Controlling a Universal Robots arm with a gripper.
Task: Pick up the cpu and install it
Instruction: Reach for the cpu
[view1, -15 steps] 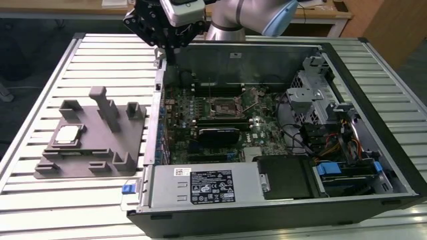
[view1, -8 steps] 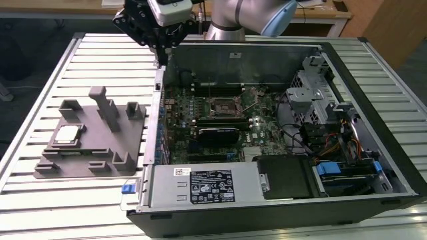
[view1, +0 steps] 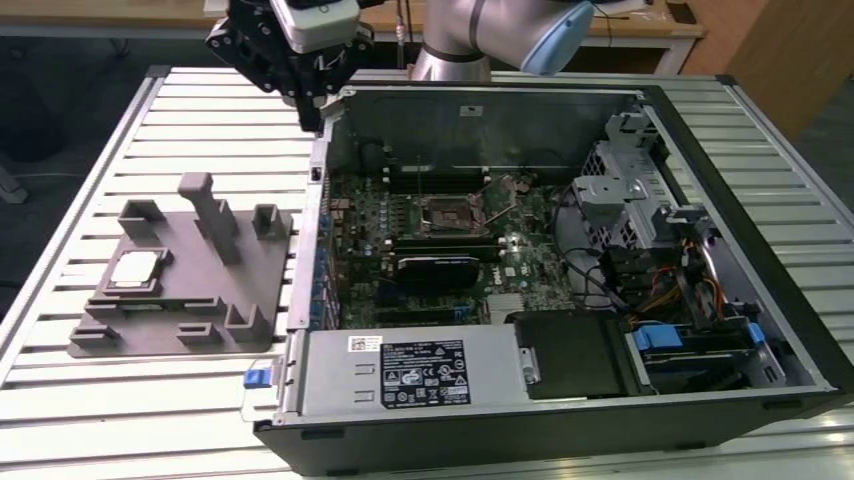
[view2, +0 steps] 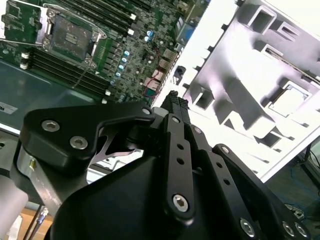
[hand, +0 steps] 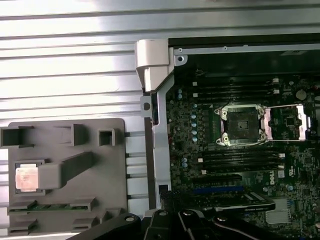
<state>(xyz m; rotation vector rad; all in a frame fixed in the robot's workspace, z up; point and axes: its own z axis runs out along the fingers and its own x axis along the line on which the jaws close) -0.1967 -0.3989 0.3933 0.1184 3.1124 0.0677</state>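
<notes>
cpu (view1: 135, 270): silver square, seated in a pocket of the grey tray (view1: 147, 330), well apart from the gripper (view1: 312, 118). Gripper: jaws closed together, empty, hanging over a corner of the open computer case (view1: 467, 105). Beyond it, inside the case: motherboard socket (view1: 445, 212), lid up. Tray just beside the case.

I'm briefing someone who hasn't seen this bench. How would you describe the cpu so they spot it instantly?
Find the open computer case on the slatted table; beside it, on the exterior view's left, lies a grey tray with upright blocks. The cpu sits in a recess on the tray's side away from the case: the only flat, shiny silver-white square among grey shapes.
</notes>
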